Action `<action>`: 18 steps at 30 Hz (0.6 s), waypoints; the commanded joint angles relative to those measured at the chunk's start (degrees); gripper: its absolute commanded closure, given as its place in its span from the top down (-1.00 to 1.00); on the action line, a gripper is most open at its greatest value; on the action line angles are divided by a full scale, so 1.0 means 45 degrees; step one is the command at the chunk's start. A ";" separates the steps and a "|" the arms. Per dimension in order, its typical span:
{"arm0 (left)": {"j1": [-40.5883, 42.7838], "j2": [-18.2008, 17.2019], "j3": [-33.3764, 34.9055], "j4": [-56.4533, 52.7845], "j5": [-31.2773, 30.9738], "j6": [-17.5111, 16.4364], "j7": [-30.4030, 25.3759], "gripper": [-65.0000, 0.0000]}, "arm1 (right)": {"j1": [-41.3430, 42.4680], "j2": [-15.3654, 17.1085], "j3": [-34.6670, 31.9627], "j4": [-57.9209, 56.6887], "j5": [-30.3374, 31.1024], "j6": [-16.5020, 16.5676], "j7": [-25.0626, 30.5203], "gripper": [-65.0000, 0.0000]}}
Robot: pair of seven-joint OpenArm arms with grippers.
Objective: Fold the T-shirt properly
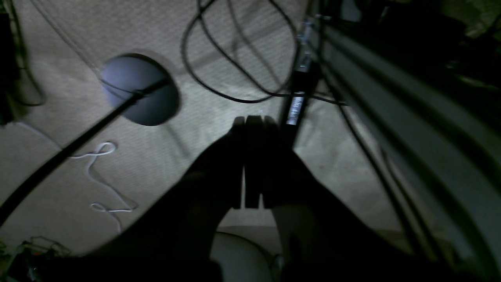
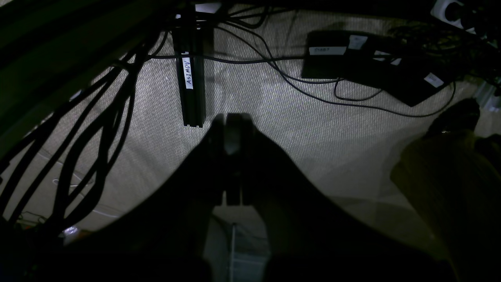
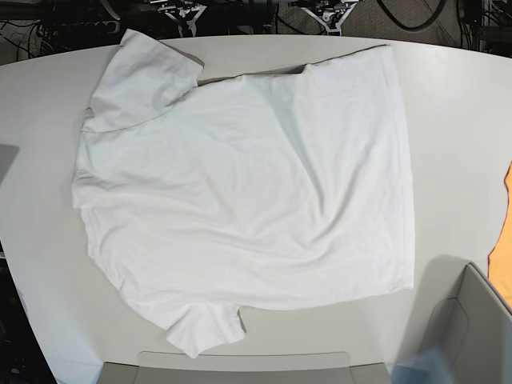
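The white T-shirt [image 3: 248, 192] lies spread flat on the white table [image 3: 456, 128] in the base view, one sleeve at the upper left and one at the lower left. The tips of both grippers show at the top edge of the base view. My left gripper [image 1: 250, 121] appears shut in the left wrist view, dark, hanging over carpet floor away from the shirt. My right gripper [image 2: 231, 117] appears shut in the right wrist view, also over the floor. Neither holds anything.
An orange cloth [image 3: 504, 240] lies at the table's right edge. Grey box edges [image 3: 464, 320] stand at the front right and front [image 3: 240, 364]. On the floor are cables [image 1: 235, 58], a dark round base [image 1: 139, 90], black boxes [image 2: 372, 62] and a labelled rail [image 2: 191, 82].
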State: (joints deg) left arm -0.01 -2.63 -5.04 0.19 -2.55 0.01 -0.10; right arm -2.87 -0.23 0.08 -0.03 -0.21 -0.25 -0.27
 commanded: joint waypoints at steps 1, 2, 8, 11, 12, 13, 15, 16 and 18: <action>0.0032 -0.0108 0.0016 -0.0012 0.0048 0.0046 -0.0047 -0.99 | -0.0094 0.0002 -0.0007 0.0007 -0.0022 0.0007 -0.0027 -0.99; 0.0032 -0.0265 0.0016 -0.0012 0.0048 0.0046 -0.0047 -0.99 | -0.0113 0.0002 -0.0007 0.0007 -0.0022 0.0007 -0.0047 -0.99; -0.0007 -0.0616 0.0016 0.0008 0.0048 0.0046 -0.0047 -0.99 | -0.0367 -0.0506 -0.0027 0.0007 -0.0022 0.0007 -0.0047 -0.99; -0.0046 -0.0636 0.0016 0.0047 0.0048 0.0046 -0.0047 -0.99 | -0.0328 -0.0896 0.0032 0.0007 -0.0003 0.0007 -0.0047 -0.99; -0.0046 -0.0636 0.0016 0.0047 0.0048 0.0046 -0.0047 -0.99 | -0.0270 -0.0975 -0.0007 0.0007 -0.0003 0.0007 -0.0047 -0.99; -0.0046 -0.0636 0.0016 0.0047 0.0048 0.0046 -0.0047 -0.99 | -0.0231 -0.1014 -0.0007 0.0007 -0.0003 0.0007 -0.0047 -0.99; -0.0046 -0.0636 0.0016 0.0047 0.0048 0.0046 -0.0047 -0.99 | -0.0094 -0.1014 -0.0007 0.0007 -0.0003 0.0007 0.0031 -0.99; -0.0027 -0.0616 0.0016 0.0047 0.0048 0.0046 -0.0047 -0.99 | -0.0094 -0.0975 -0.0007 0.0007 -0.0003 0.0007 0.0031 -0.99; 0.0012 -0.0597 0.0016 0.0047 0.0048 0.0046 -0.0047 -0.99 | -0.0231 -0.0896 -0.0007 0.0007 -0.0003 0.0007 0.0012 -0.99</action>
State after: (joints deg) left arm -0.16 -5.23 -5.04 0.25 -2.55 0.01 -0.14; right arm -3.51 -4.01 0.03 0.08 -0.23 -0.45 -0.10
